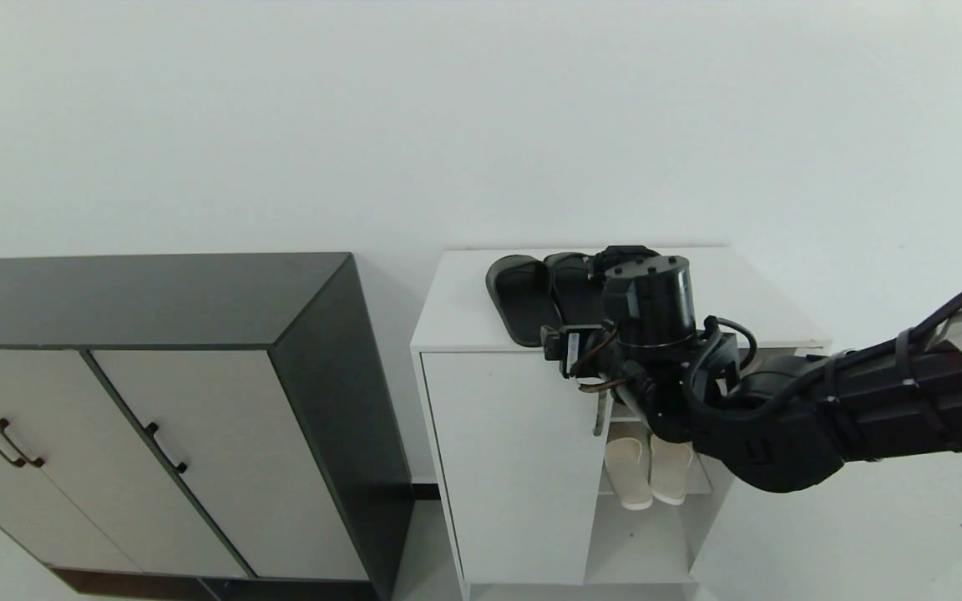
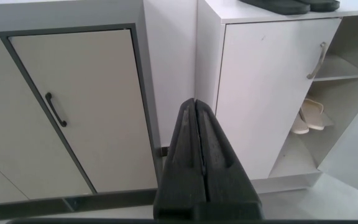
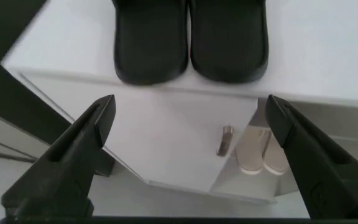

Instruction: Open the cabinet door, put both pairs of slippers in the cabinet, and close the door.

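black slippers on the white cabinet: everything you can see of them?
The black slippers are a matching pair, matte and rubbery-looking with finely ribbed footbeds. They lie flat, soles down, side by side on top of the white cabinet, rounded ends at its front edge. Nothing grips them: the open right gripper is in front of them, apart.
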Controlling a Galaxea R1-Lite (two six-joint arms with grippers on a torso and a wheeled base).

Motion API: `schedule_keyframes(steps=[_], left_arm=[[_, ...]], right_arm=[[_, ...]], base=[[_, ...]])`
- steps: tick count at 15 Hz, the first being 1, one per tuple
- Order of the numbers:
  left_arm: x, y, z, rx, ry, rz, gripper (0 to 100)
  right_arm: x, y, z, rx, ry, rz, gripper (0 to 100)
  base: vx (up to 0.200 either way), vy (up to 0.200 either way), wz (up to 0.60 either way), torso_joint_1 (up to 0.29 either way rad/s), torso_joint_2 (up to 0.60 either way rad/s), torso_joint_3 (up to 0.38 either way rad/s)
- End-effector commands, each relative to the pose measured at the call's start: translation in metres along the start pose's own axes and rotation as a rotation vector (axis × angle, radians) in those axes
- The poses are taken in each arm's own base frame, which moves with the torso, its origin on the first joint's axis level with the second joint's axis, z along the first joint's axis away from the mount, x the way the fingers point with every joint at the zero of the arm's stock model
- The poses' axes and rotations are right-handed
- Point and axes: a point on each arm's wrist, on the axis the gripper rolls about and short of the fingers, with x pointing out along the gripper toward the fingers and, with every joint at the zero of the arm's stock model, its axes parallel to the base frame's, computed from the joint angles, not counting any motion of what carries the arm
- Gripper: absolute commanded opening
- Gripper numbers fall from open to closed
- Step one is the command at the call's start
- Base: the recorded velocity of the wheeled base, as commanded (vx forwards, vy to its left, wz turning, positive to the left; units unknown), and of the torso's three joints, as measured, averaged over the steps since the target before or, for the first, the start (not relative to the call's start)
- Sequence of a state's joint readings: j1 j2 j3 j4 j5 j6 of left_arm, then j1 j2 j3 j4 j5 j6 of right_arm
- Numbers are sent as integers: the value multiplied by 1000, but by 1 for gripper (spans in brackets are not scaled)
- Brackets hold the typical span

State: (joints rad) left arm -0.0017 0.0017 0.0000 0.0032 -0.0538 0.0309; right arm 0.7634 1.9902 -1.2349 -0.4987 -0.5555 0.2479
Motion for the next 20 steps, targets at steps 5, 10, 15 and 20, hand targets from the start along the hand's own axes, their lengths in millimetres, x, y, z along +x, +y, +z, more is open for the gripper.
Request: schedule_keyframes(steps=[5,10,15,20], left_arm=[[0,0,0,-2,0,0,0],[0,0,0,-2,0,0,0],[0,0,0,-2,1,0,0],[0,0,0,-2,0,0,0]], right_arm=[[7,2,1,12,-17,-4,100],[18,6,-7,2,-20,-2,100],[34,11,-18,-38,-5,1,100],[50,4,-18,-42,2,40,100]], base=[[80,0,0,1,2,2],[200,0,0,6,-4,1],[200,0,0,-1,1,0],[40,0,0,0,0,0]])
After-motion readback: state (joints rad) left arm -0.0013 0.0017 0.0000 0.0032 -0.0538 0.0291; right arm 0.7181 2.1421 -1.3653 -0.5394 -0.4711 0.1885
